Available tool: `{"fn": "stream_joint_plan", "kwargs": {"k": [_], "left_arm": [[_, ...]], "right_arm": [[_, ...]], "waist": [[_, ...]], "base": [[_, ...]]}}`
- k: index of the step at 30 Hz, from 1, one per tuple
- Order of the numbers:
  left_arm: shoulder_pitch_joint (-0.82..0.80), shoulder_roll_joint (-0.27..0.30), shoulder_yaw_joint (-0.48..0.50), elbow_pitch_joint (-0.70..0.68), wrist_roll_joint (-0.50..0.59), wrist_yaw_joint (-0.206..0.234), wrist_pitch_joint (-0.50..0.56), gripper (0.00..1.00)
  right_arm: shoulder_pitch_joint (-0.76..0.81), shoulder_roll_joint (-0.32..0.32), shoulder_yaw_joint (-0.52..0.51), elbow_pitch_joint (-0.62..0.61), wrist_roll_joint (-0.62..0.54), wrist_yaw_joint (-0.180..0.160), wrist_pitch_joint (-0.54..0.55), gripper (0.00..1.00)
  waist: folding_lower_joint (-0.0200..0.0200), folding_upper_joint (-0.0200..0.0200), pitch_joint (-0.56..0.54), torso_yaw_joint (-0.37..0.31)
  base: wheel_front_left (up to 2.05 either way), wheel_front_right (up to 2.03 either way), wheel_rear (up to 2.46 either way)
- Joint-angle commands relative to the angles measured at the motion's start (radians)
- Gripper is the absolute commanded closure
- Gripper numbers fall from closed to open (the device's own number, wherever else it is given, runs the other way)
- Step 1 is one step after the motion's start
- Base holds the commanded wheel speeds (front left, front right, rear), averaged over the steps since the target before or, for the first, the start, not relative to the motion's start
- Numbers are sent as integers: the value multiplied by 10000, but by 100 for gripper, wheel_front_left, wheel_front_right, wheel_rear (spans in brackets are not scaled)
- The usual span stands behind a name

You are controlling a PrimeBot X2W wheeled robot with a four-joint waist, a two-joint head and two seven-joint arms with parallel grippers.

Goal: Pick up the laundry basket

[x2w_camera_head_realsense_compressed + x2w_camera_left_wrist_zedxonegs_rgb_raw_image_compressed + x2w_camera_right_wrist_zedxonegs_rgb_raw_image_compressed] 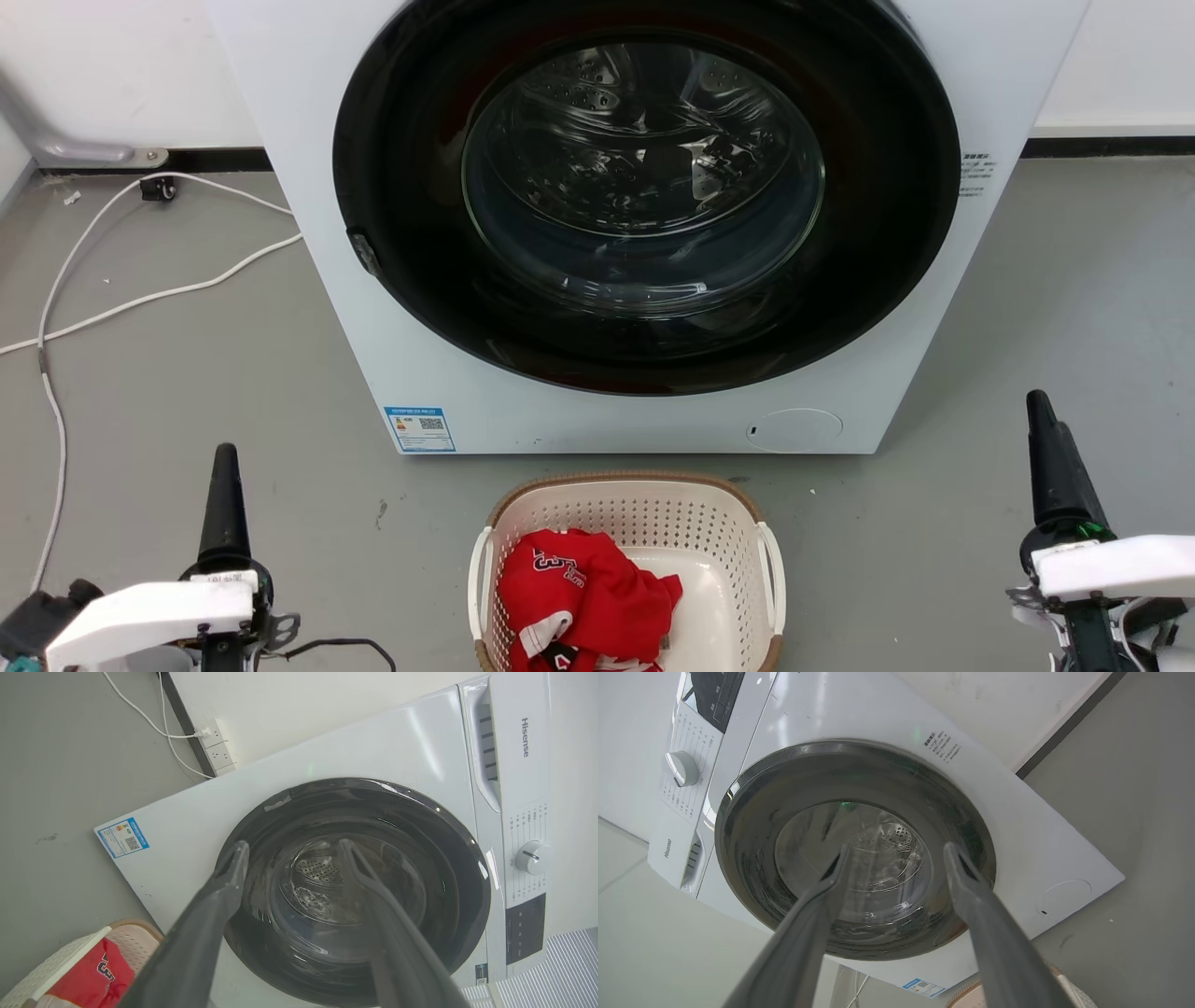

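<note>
Head view, grey floor (187,392), laundry basket (644,523) by washer (597,425), left end effector (294,843), right end effector (897,847) spread

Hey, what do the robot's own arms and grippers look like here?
The left gripper and right gripper each have long, tapering, matte dark fingers on a blocky white wrist housing. The left housing carries a small printed label, with a thin black cable beside it. The right shows a green part at the finger base.
</note>
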Motion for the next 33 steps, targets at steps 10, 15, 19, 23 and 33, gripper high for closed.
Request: {"fn": "stream_joint_plan", "kwargs": {"k": [10,15,19,23,33], "left_arm": [[201,37,-919,-1696,2973,806,-374,0],[329,37,-1465,-2183,4287,920,-528,0],[483,39,-1838,-2289,4777,769,-651,0],[556,40,-2058,-2340,5370,440,-768,0],[692,41,-2618,-2404,7365,188,-1039,0]], "right_arm": [[-130,-29,438,-1029,-3009,3,-381,0],[-9,-29,604,-1272,-4015,4,-542,0],[52,-28,664,-1404,-4622,4,-654,0],[127,-28,739,-1441,-5146,3,-775,0],[313,-26,921,-1154,-6306,3,-1056,0]], "waist": [[0,0,39,-18],[0,0,51,-35],[0,0,50,-44],[0,0,48,-54],[0,0,68,-81]], "base": [[0,0,0],[0,0,0],[0,0,0],[0,0,0],[0,0,0]]}}
